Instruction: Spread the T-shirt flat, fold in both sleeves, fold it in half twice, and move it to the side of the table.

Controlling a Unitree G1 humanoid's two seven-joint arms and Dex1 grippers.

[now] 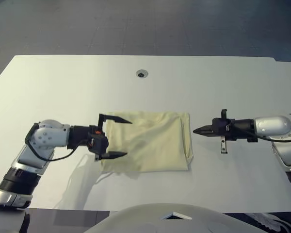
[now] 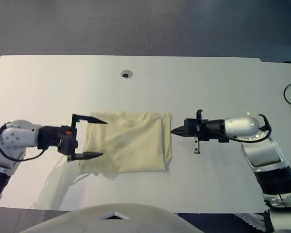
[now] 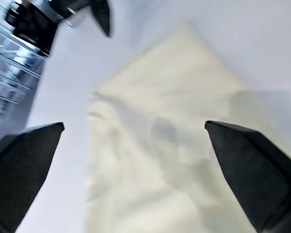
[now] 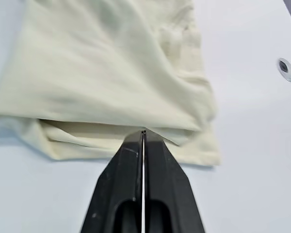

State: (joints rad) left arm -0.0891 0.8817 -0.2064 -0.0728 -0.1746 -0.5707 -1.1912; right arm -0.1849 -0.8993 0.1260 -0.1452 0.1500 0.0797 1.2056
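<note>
1. Left eye view: at centre of frame, T-shirt [image 1: 148,141] folded into a compact cream rectangle, flat on the white table [image 1: 63,82], below a small round grommet [image 1: 142,74]. No sleeve sticking out, so sleeves and halving folds judged done or nearly so; only the gripper's shadow on the table at the lower left corner. Left gripper [image 1: 128,138] at the rectangle's left edge, jaws spread wide across the cloth, gripping nothing. Right gripper [image 1: 195,131] just off the right edge, jaws pressed together, empty.
2. Right eye view: same layout, rectangle in mid-frame and well apart from every table edge. Move to the side of the table judged not yet made, and the one step left.
3. Left wrist view: two dark fingers [image 3: 29,165] wide apart at lower left and lower right, pale cloth between and beyond them, nothing pinched. Closed tips of the other gripper in the upper left corner.
4. Right wrist view: black jaws shut tight at lower centre, tips just beside the stacked cloth edge; touching or not, impossible to tell. Several layers visible along that edge, fitting repeated folding. Grommet at the right border.
5. Writing, all views: no brand, label or legible print on cloth, table or grippers.
</note>
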